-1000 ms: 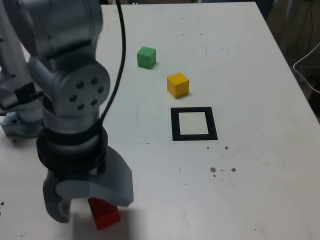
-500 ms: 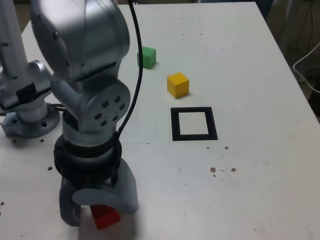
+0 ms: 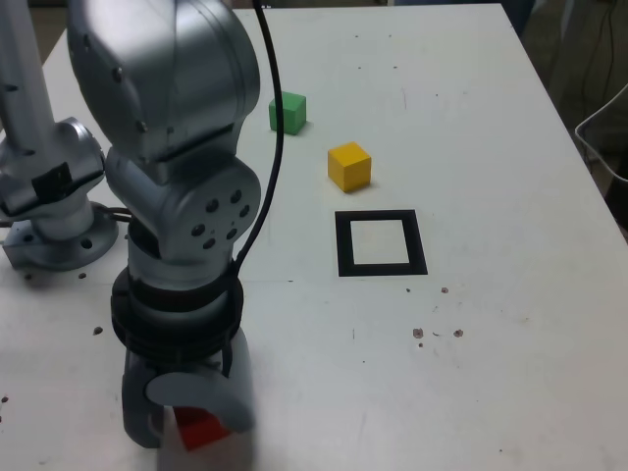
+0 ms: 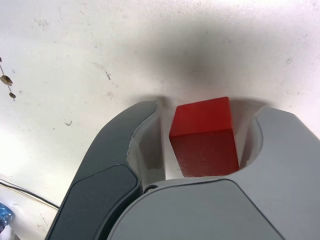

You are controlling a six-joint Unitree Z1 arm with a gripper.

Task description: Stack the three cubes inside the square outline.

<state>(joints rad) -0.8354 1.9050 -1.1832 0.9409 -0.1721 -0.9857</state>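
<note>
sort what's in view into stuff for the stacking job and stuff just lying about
For the job:
- red cube
- yellow cube
- green cube
- black square outline

Just lying about:
- dark specks
- blue object
- black cable

Wrist view: glare along upper right and left edge, soft shadow upper centre. Exterior view: bright, upper background dim.

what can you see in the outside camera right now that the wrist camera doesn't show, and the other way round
Only the exterior view shows the green cube, yellow cube and black square outline. Only the wrist view shows the blue object at the picture's edge. Both show the red cube between the jaws of the end effector.
</note>
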